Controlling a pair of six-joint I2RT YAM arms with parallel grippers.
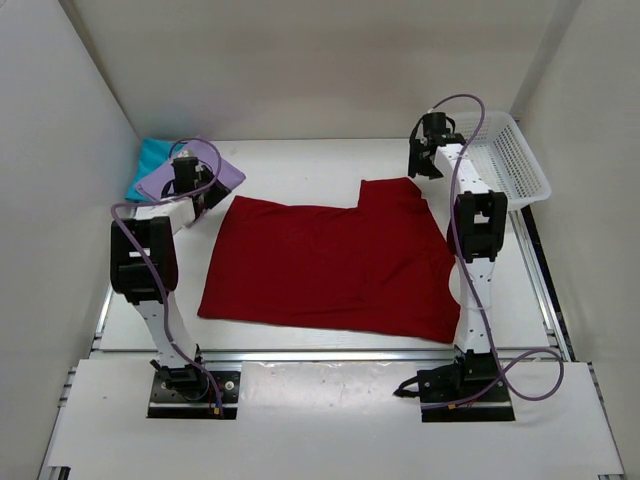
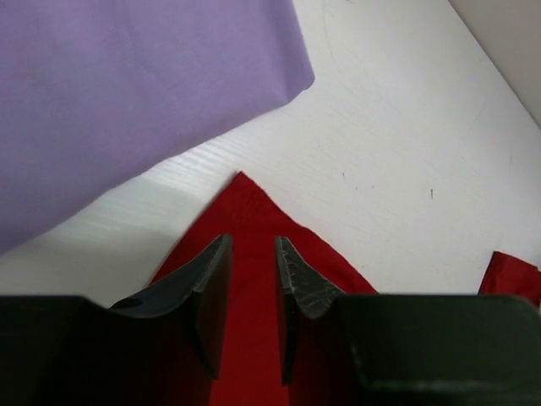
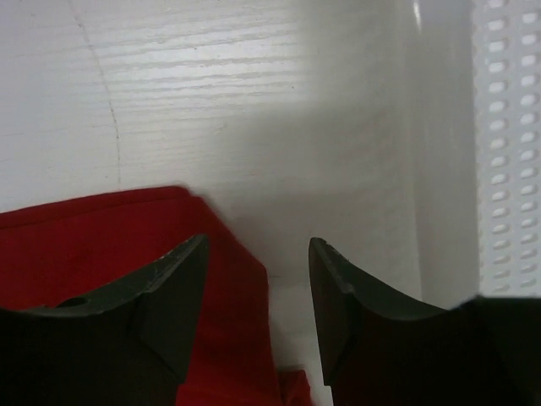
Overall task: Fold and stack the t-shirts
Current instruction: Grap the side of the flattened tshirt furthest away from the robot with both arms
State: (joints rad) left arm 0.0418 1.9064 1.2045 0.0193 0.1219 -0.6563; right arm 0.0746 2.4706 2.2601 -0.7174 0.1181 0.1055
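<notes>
Your left gripper [image 2: 252, 244] is sitting narrow-fingered at the far-left corner of the dark red cloth t-shirt [image 1: 330, 270]; whether it's pinching, I cannot tell. Your right gripper [image 3: 258, 245] is about half open over the far-right corner, so be pinching that edge squarely.

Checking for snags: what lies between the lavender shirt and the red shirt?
Only bare table, between lavender shirt and red shirt, in the left wrist view.

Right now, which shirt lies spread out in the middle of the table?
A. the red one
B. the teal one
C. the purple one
A: the red shirt lies spread out between the arms; the purple shirt and teal shirt are stacked at the far left.
</notes>
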